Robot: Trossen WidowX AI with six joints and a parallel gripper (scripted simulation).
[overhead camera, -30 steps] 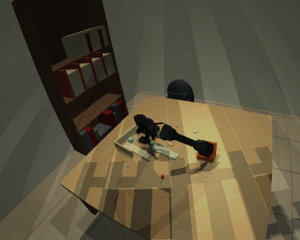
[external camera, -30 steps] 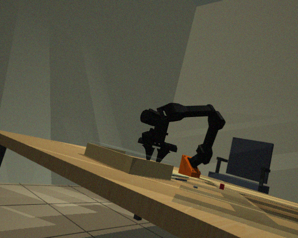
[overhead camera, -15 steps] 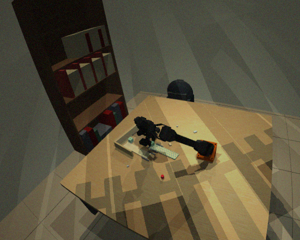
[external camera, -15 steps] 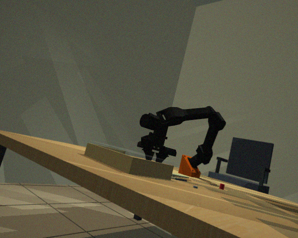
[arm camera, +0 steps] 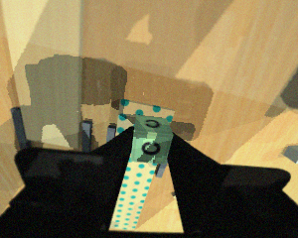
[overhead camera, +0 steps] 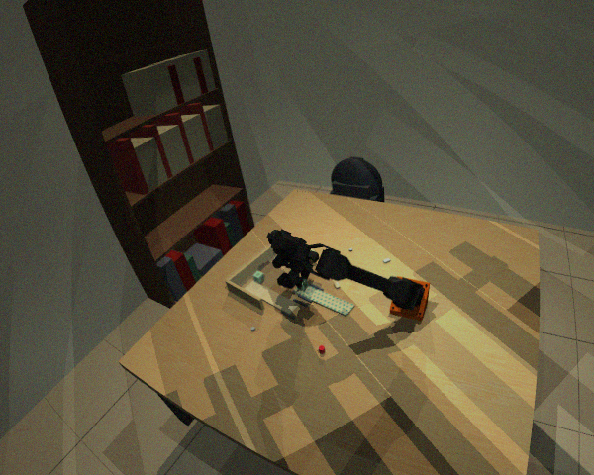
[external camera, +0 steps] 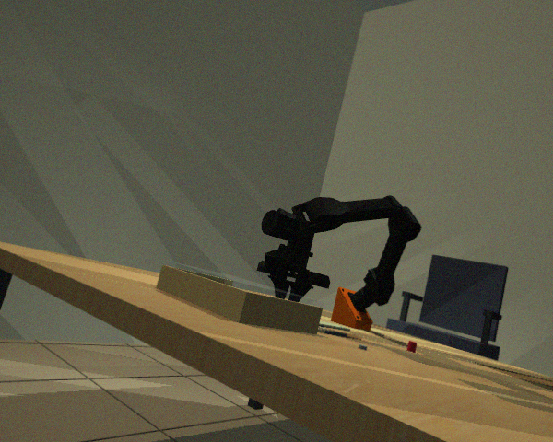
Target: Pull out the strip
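Top view. Arm reaching from its orange base (overhead camera: 410,299) across the table (overhead camera: 441,368) toward a low open tray (overhead camera: 244,294) near the bookshelf (overhead camera: 148,147). The tool (overhead camera: 292,278) is lowered at the tray's near edge, over one end of the dotted strip (overhead camera: 325,300), which lies flat on the table and runs out toward the base. A pale green cube (overhead camera: 258,276) sits inside the tray, apart from the tool. A small red block (overhead camera: 321,348) lies on the table well away from the arm, and a few small pale pieces are scattered around.

Exterior view. The arm arches over from its base (external camera: 350,308), and the tool (external camera: 288,294) points straight down just behind the tray wall (external camera: 239,299). The fingertips and whatever lies between them are hidden by that wall. The red block (external camera: 411,346) rests on the table (external camera: 267,361) to the right.

Wrist view. The two dark fingers converge on the labelled cube (arm camera: 150,141), a green block with a ring-like mark on each of two visible faces. The tool (arm camera: 150,149) is closed on this cube, gripping it from both sides. The cube sits at the far end of the dotted strip (arm camera: 134,198), which extends toward the camera between the fingers. Short blue-grey bars (arm camera: 86,135) lie to the left of the strip.
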